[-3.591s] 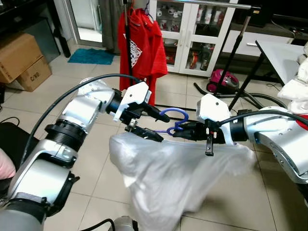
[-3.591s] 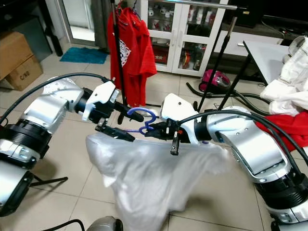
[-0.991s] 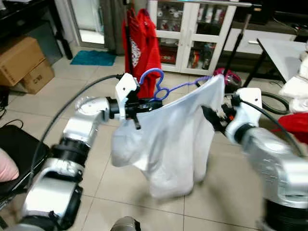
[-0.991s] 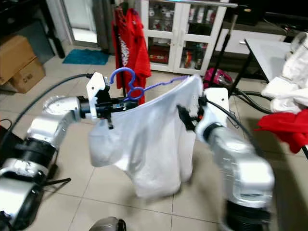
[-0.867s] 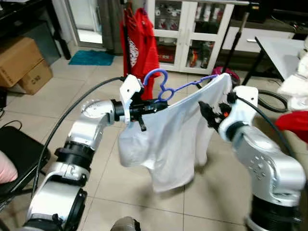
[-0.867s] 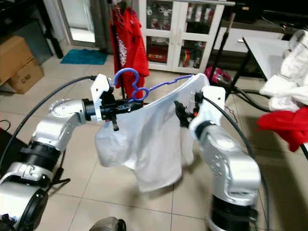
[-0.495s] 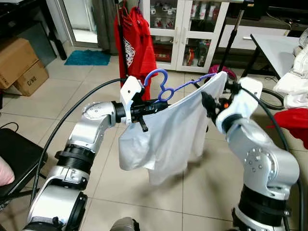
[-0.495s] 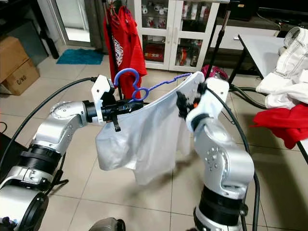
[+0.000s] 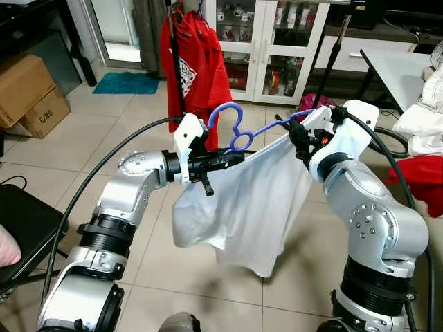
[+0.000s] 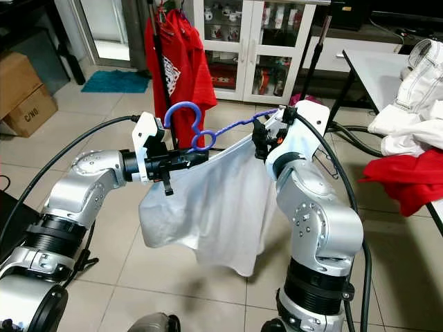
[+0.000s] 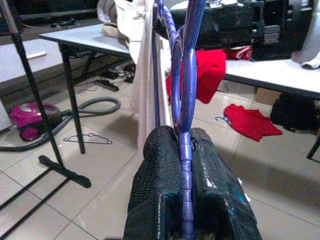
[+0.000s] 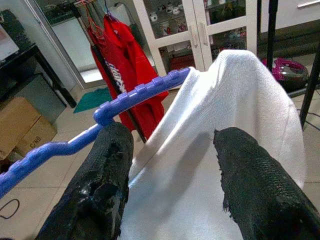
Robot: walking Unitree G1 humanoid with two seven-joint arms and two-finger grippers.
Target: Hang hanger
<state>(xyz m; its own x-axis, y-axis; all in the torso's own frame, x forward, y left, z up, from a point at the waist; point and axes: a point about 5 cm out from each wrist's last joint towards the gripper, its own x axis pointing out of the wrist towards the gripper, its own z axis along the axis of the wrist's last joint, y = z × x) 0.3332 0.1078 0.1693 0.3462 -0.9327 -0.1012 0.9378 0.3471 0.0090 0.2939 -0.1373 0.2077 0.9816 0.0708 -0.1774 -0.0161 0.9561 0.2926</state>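
blue plastic hanger [image 9: 243, 131] is up in the air in front of me, between my two arms, with a white t-shirt [image 9: 242, 204] draped on it and hanging down over the tiled floor [image 9: 83, 131]. hook end of the hanger curls upward near my left side, and the ribbed arm slopes off toward my right.

my left gripper [image 11: 181, 150] is pinching the hanger near the neck, black fingers pressed together on the blue bar; wrist view shows the bar squeezed tight between both pads. left arm reaches forward at chest height.

my right gripper [image 12: 172, 175] sits at the hanger's far shoulder end, fingers spread apart, white fabric lying between them. one finger [image 12: 100, 185] is just under the blue ribbed arm, but i can't tell if it touches. i see nothing clamped there.

behind the hanger is a garment rack [image 9: 173, 55] with a red t-shirt [image 9: 197, 66] hanging on it, well apart from the blue hanger. a white glass-door cabinet [image 9: 277, 41] stands further back. a pink vacuum cleaner [image 10: 304, 98] sits on the floor by the cabinet. cardboard boxes [image 9: 31, 86] are off to my left, a table [image 9: 408, 69] with white and red clothes [image 9: 422, 138] to my right.
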